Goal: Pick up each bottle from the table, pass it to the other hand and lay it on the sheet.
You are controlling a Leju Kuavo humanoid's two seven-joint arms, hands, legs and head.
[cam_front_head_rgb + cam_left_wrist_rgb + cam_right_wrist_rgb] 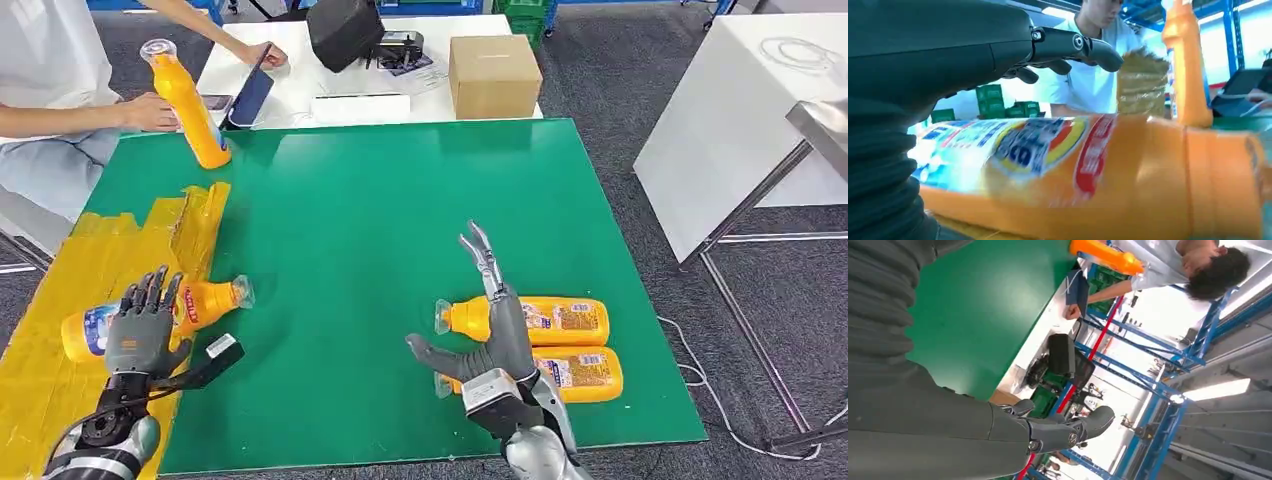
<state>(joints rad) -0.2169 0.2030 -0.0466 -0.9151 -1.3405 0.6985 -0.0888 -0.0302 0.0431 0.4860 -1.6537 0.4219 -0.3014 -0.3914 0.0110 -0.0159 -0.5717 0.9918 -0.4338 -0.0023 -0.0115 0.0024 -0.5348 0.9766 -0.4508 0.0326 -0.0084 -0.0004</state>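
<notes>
On the green table four orange bottles are in sight. One lies on its side on the yellow sheet at the table's left edge, its long axis running left to right, its cap end pointing toward the middle of the table and reaching just past the sheet's border onto the green. The robot's left hand is over the middle of this lying bottle, fingers spread and pointing away from the robot; from the head view I cannot tell whether the palm touches it. In the left wrist view the same bottle stretches across under the hand, its label facing the camera, with the dark fingers held straight above it and not wrapped around it, so the hand looks open.

Near the front right of the table two more bottles lie side by side, touching along their lengths, both with caps pointing left. The right hand hangs over their cap ends, fingers extended and apart, thumb out to the left, gripping nothing. The farther bottle and the nearer bottle are partly hidden by it.

At the far left corner a fourth bottle stands upright in front of a person's hand, base on the table. Behind stand a cardboard box and a black bag on a white table.
</notes>
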